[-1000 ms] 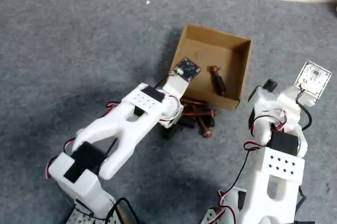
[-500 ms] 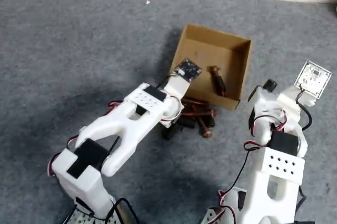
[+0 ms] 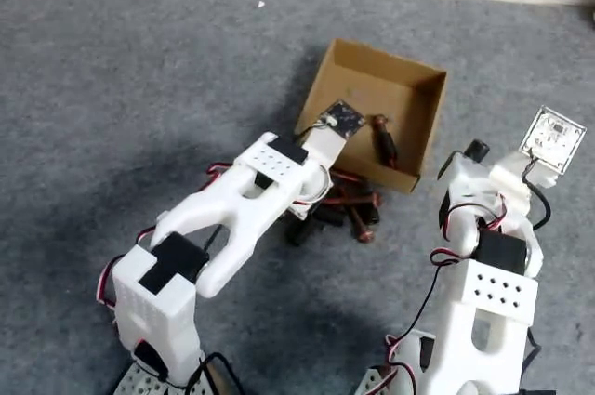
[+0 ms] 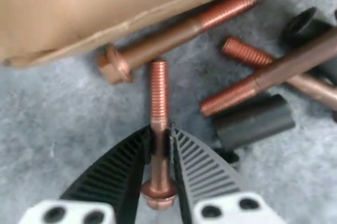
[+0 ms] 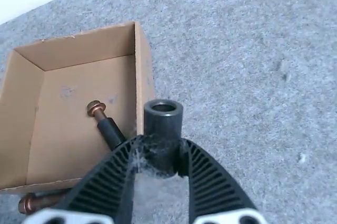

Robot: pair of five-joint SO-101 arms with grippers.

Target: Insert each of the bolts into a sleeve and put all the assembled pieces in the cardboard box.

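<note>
So the grey tabletop carries the cardboard box toward its far edge, and one finished bolt-in-sleeve piece already lies inside. The left arm stretches to the box's near wall, where a pile of loose bolts and sleeves sits right against the cardboard. The right arm stands beside the box's right wall. The left pincer is closed tight around a copper bolt near its head, threads pointing out over the pile. The right pincer is clamped on a black sleeve, upright with its open end up. Looks to me like the mating step: next the bolt needs lifting clear and its threaded tip lining up with that hole. From the high view the wrist covers the left grip, while the left wrist view shows it plainly; the right wrist view gives the sleeve's hole.
</note>
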